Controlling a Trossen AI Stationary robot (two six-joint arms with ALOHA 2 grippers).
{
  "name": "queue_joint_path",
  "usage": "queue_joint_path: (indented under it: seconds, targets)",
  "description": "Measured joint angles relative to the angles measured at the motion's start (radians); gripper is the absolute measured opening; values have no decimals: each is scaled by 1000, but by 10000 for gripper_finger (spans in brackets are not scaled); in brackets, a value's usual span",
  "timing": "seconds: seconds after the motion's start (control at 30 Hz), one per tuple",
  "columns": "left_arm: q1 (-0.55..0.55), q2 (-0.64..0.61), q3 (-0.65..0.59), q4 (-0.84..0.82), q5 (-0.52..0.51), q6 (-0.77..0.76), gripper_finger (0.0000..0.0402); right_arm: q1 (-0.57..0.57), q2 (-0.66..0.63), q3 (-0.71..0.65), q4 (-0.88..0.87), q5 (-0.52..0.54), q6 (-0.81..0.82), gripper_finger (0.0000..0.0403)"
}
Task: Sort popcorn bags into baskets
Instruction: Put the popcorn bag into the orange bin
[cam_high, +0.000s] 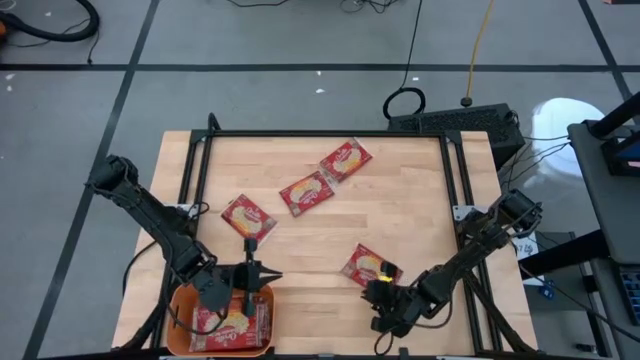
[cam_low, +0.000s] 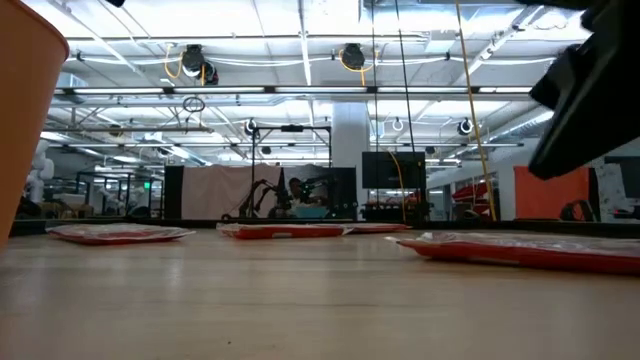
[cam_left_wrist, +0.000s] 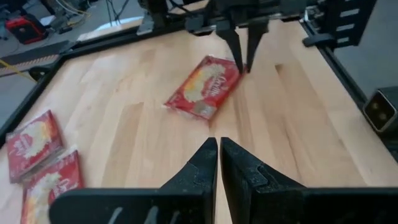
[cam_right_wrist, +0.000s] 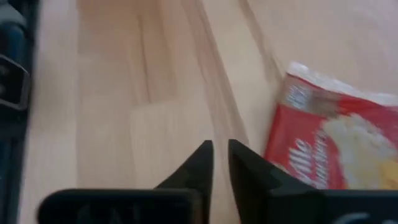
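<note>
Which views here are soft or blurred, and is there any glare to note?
Right wrist view: smeared, the popcorn bag print unreadable, the right hand dark against pale wood. Left wrist view: sharp, a bag crisp beyond the left hand. Low view: bright ceiling lights wash the top; the orange basket looms out of focus. High view: evenly lit, a bright floor patch at upper right.

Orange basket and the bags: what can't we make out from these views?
- Orange basket, high view: bag count inside, left gripper overlaps them.
- Nearest bag, right wrist view: cut off by the edge, print blurred.
- Low view: bags edge-on, faces unseen.
</note>
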Motion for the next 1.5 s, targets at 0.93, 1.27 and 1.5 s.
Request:
queue_joint_path:
  seconds: [0.93,1.27,1.5]
  targets:
    - [12,-2,0,25,-3,30,26,-4,99,-21,-112,23,3,41]
    - [20,-2,0,25,-3,30,26,-19,104,-25,-12,50,-22,1]
    - [33,19,1,79,10,52,26,-61,104,-26,139,71,-111,0]
